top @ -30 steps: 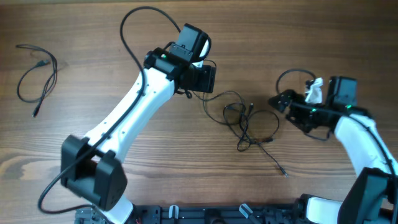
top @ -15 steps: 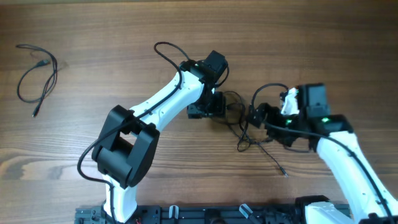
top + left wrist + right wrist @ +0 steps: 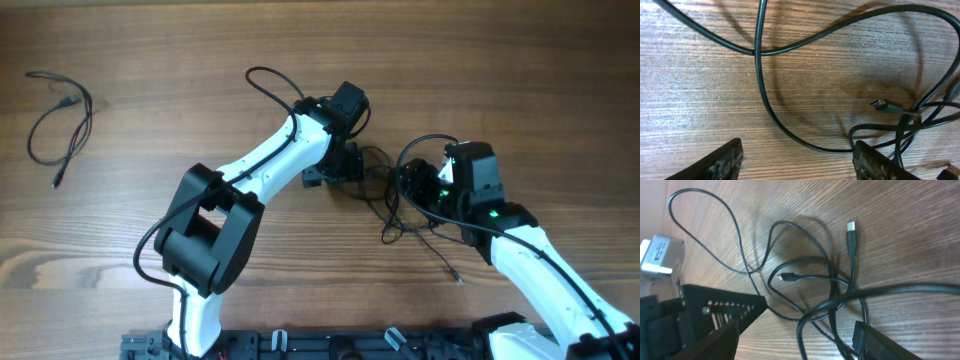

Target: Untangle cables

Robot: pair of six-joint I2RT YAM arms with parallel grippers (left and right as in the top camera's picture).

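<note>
The two thin black cables with small plug ends [image 3: 392, 200] lie bunched in a loose knot on the brown wood-grain table [image 3: 150, 40], right of centre. A third thin black cable [image 3: 89, 112] lies as a separate open loop at the far left of the table, well apart from the knot and from both arms.

The left gripper [image 3: 335, 172], black on a white arm, is positioned at the left edge of the knot. In the left wrist view its fingers [image 3: 725, 160] stand wide apart, and a curved run of cable lies on the table between them. A small black plug [image 3: 885, 105] lies just right of that curve. Nothing is clamped.

The right gripper [image 3: 410, 185] is positioned at the right edge of the knot, facing the left gripper. In the right wrist view its fingers [image 3: 880, 340] are also spread apart, with the crossed strands of the knot between and ahead of them. A silver-tipped plug [image 3: 851, 227] points away from the knot. Contact between either gripper and a strand cannot be confirmed from these views.
</note>
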